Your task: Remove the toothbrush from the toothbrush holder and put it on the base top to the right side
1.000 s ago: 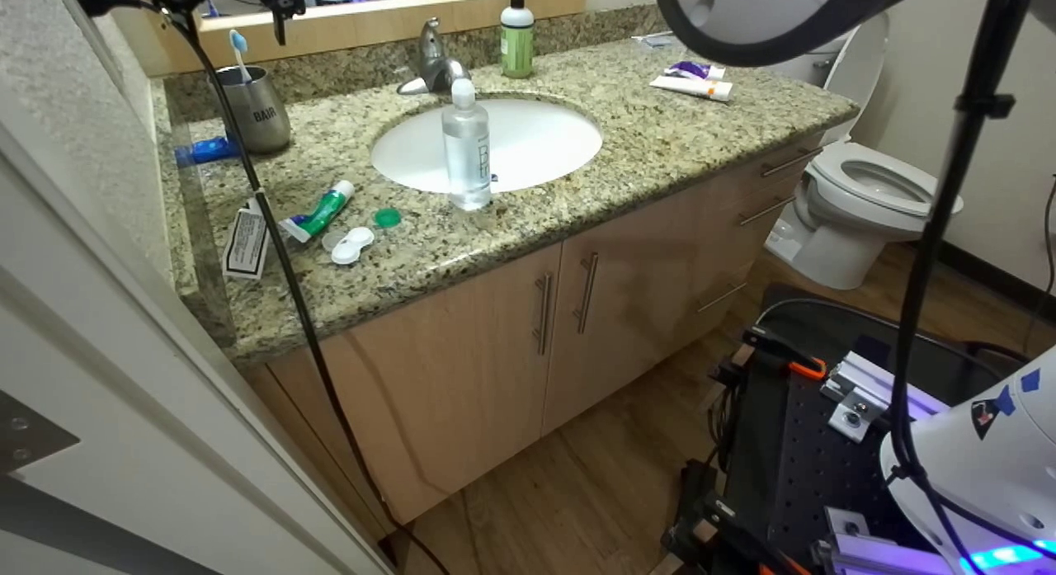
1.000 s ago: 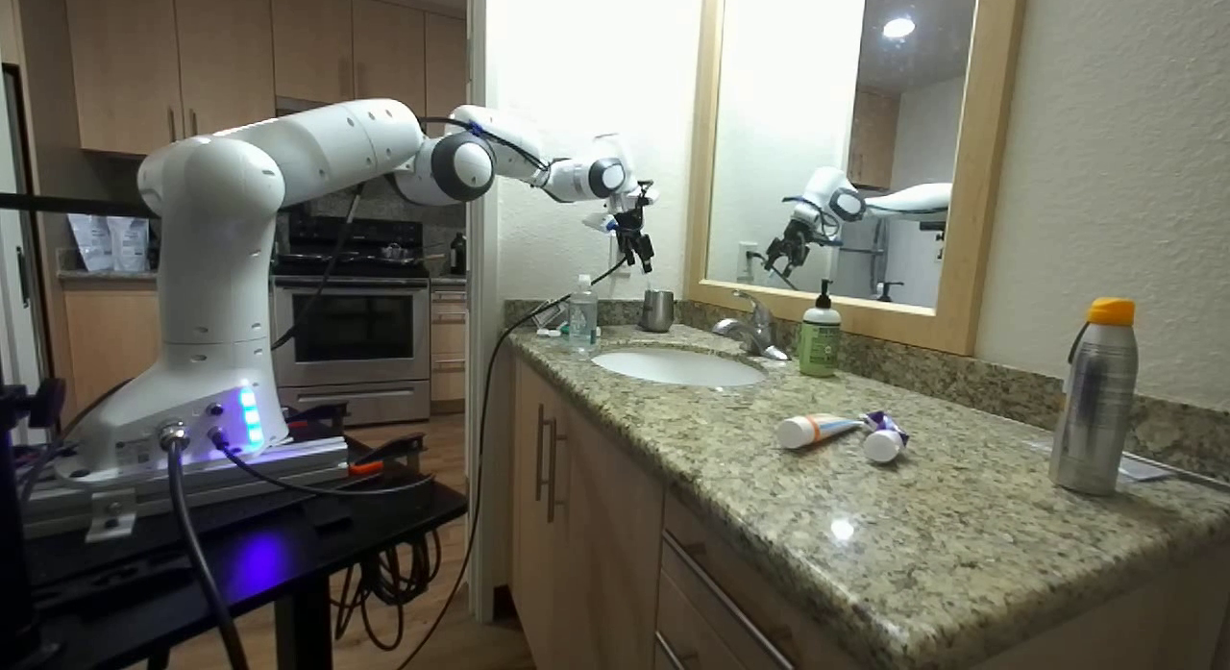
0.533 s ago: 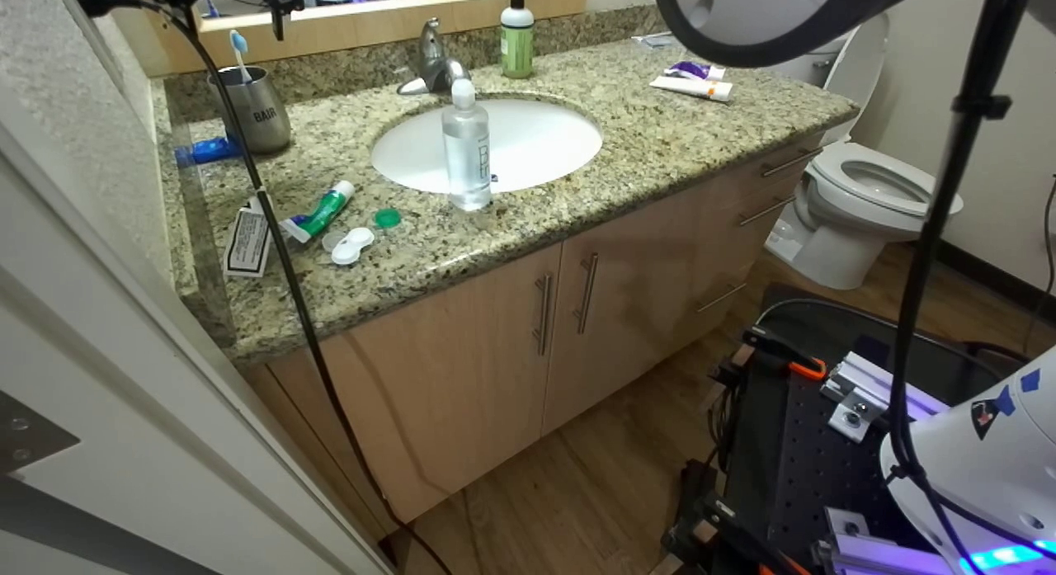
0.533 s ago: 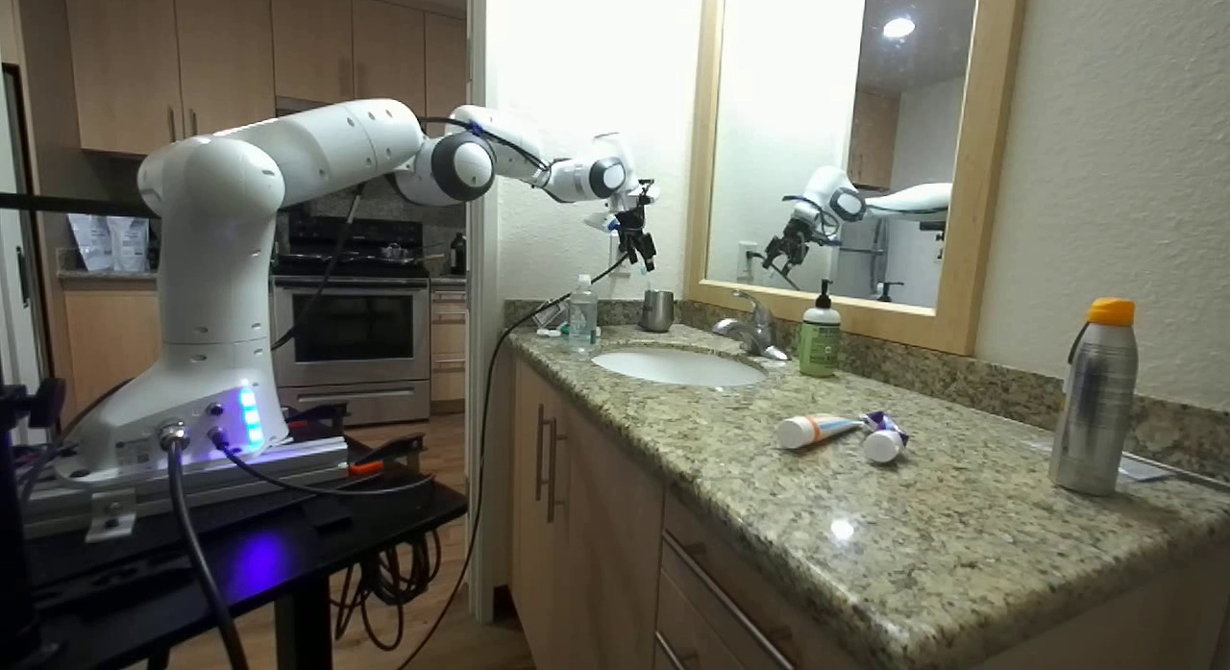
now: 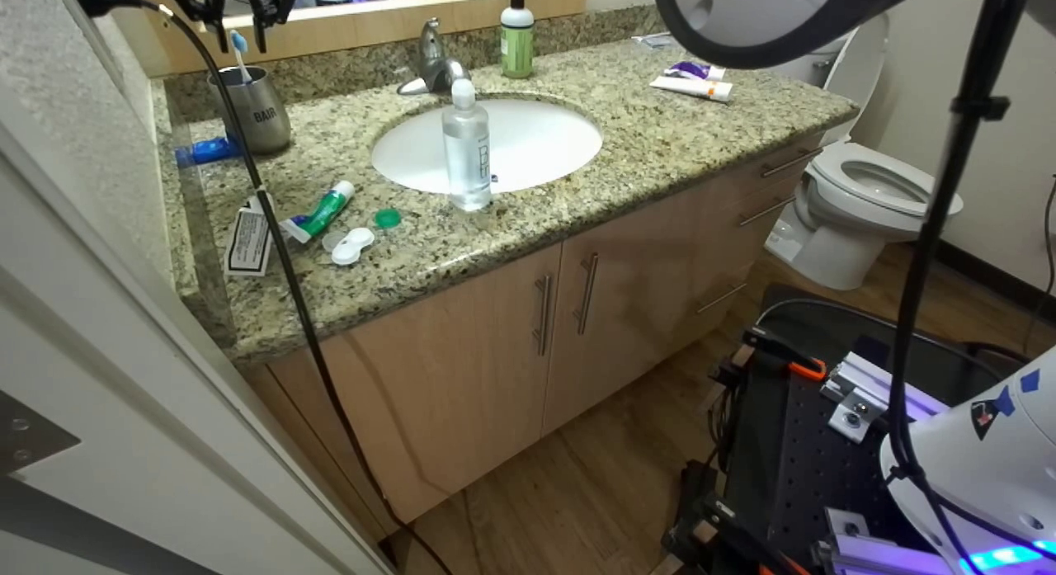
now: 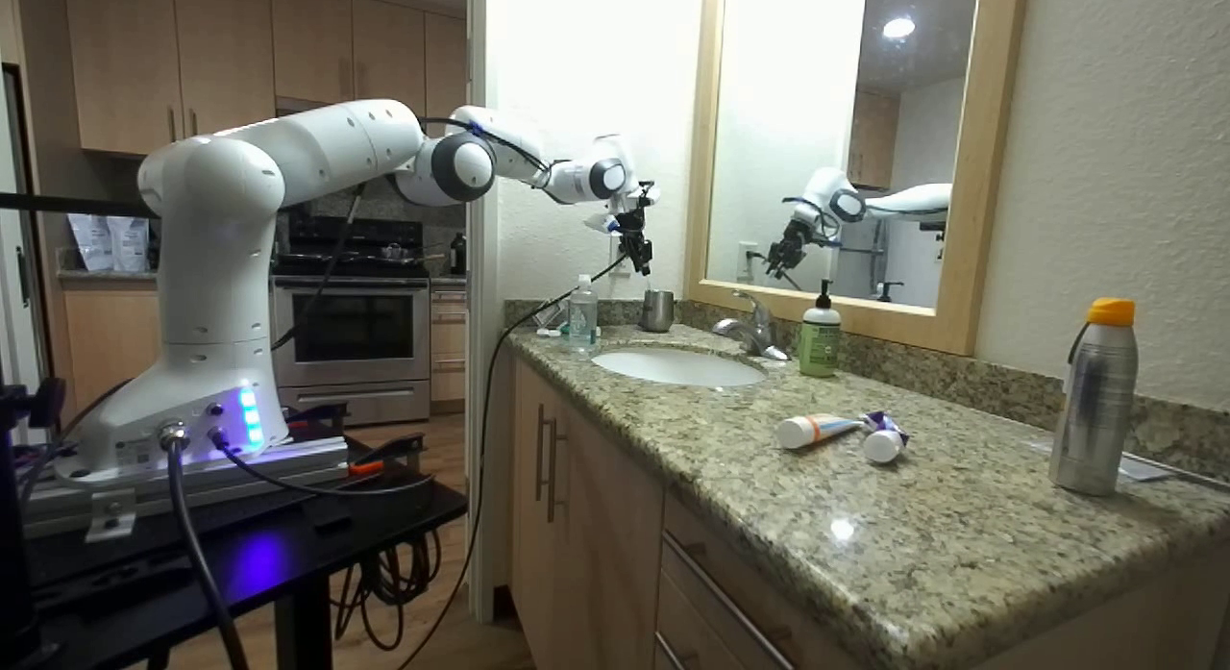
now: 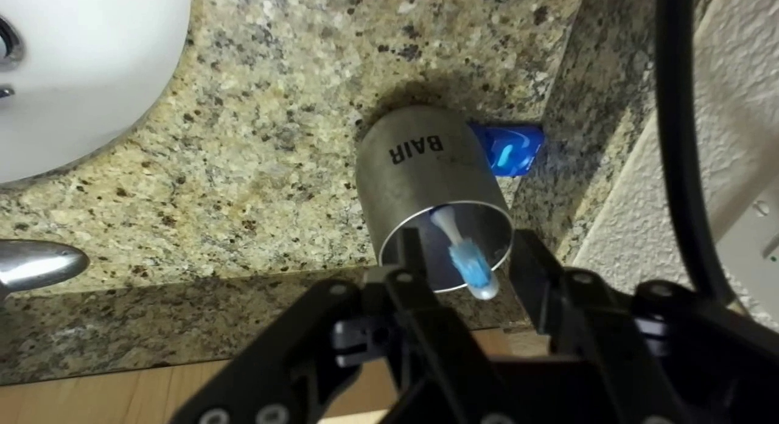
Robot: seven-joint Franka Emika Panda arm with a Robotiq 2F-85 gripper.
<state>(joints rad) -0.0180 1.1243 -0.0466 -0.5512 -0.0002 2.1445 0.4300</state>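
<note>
1. The toothbrush holder (image 7: 420, 162), a grey metal cup, stands on the granite countertop (image 5: 652, 138) just below the gripper (image 7: 470, 244).
2. In it leans the toothbrush (image 7: 468, 263), its blue-bristled head past the rim; in the wrist view the head shows between the gripper's fingers, a gap on each side.
3. The gripper is partly narrowed, its fingers apart.
4. Lower than the gripper and well apart from it stand a clear bottle (image 5: 468, 162), a pump bottle (image 5: 517, 51) and, farthest off, a steel bottle (image 6: 1095, 410), its contents hidden.
5. The white sink (image 5: 540, 142) also lies below the gripper, off to one side.
6. A second ago the fingers stood much wider; holder and toothbrush have stayed put.
</note>
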